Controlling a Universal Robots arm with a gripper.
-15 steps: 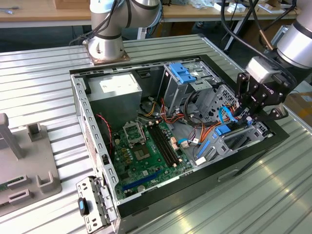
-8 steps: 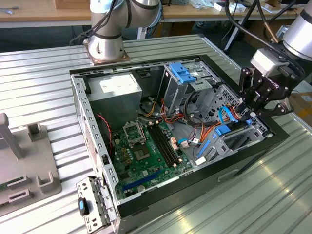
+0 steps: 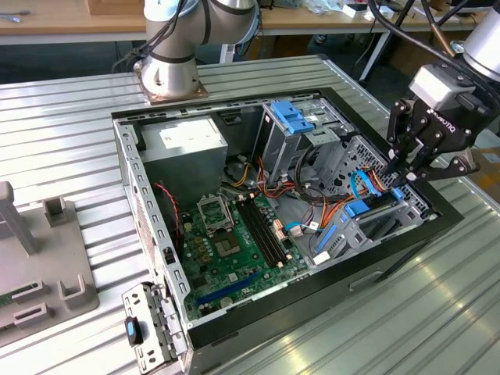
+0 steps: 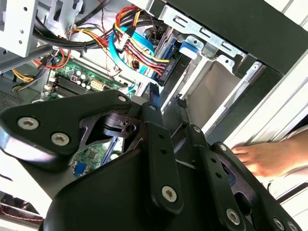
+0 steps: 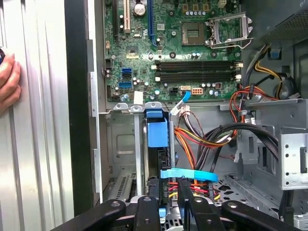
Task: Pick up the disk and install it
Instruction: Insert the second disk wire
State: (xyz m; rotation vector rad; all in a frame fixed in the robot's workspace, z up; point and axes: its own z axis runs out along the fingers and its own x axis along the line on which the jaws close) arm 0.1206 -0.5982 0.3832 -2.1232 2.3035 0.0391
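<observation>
The disk (image 5: 157, 134) stands on edge in a slot of the metal drive cage (image 5: 126, 144) at the case's front corner. I see its blue rail end and dark edge. My gripper (image 5: 167, 204) hangs right over it, black fingers (image 5: 147, 207) close together on either side of the disk's near end. In the exterior view the gripper (image 3: 400, 178) reaches down at the exterior view's right, with a bit of the disk's blue rail (image 3: 397, 193) at its tips. In the second wrist view the gripper (image 4: 168, 113) points into the cage, beside coloured cables.
The open computer case (image 3: 328, 273) lies on a ribbed metal table. Inside it are a green motherboard (image 3: 234, 234), a grey power-supply box (image 3: 183, 144) and a blue bracket (image 3: 293, 117). A person's hand (image 5: 7, 86) rests on the table beside the case. A grey fixture (image 3: 39, 266) lies at the exterior view's left.
</observation>
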